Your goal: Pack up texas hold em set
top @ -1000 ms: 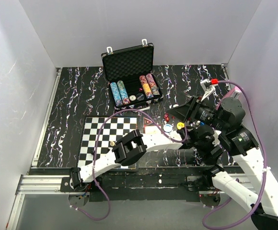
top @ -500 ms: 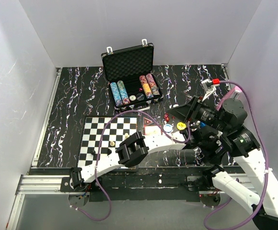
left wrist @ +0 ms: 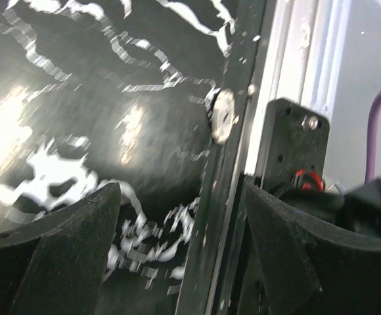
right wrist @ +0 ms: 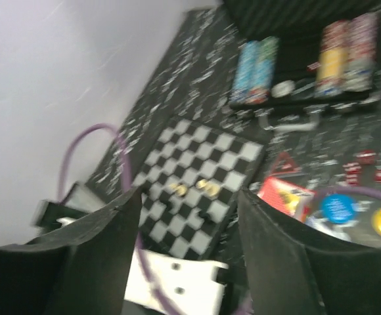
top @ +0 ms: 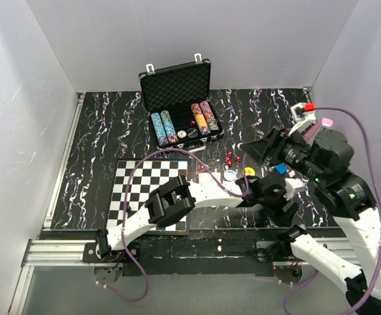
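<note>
The black briefcase [top: 177, 108] stands open at the back, with chip rows [top: 162, 126] in its foam tray; it also shows in the right wrist view [right wrist: 309, 59]. A red card deck [top: 207, 176], a blue button [top: 230, 175], a yellow button [top: 249, 172] and red dice [top: 232, 159] lie loose on the mat in front of it. My left gripper [top: 270, 195] is open and empty, low by the table's near right edge [left wrist: 180, 193]. My right gripper [top: 261, 149] is open and empty, raised above the loose pieces [right wrist: 189, 197].
The chessboard [top: 150, 190] with a few pieces lies front left, and my left arm stretches across its right side. A metal rail [left wrist: 269, 98] and a black bracket [left wrist: 289, 144] border the mat. A pink object [top: 324, 122] sits partly hidden behind my right arm.
My right arm has risen and swung back to the right, away from the buttons. My left arm's elbow has shifted left over the chessboard. Both grippers stay open and empty.
</note>
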